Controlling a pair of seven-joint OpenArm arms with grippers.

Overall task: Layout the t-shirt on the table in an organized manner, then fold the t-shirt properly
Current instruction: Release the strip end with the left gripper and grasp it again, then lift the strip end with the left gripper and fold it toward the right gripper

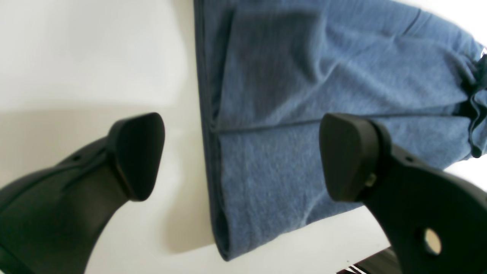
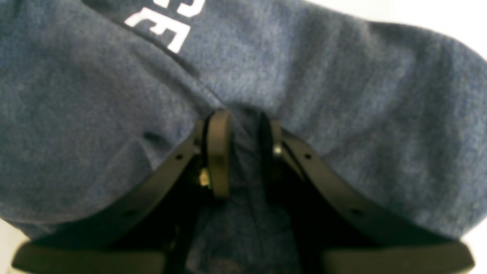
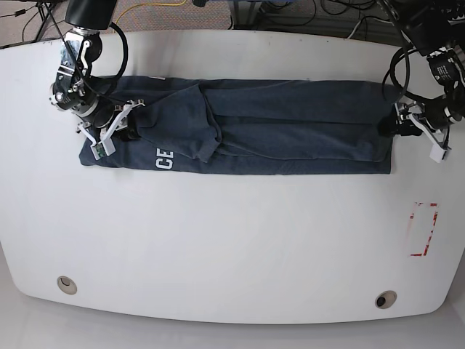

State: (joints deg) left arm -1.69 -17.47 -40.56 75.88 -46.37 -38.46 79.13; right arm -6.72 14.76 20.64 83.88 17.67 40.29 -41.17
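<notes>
The dark blue t-shirt (image 3: 276,131) lies as a long flat band across the far half of the white table (image 3: 232,240), with white lettering (image 3: 163,159) near its left end. At that left end my right gripper (image 3: 122,125) is shut on a pinch of the cloth; in the right wrist view the fabric bunches up between the two pads of the right gripper (image 2: 243,152). At the band's right end my left gripper (image 3: 394,125) is open. Its fingers stand wide apart in the left wrist view, and the left gripper (image 1: 243,156) straddles the t-shirt's edge (image 1: 266,95) with nothing held.
A small red-outlined rectangle mark (image 3: 424,229) sits near the table's right edge. Two round metal grommets (image 3: 67,284) (image 3: 386,299) lie along the front edge. Cables run on the floor behind the table's far edge.
</notes>
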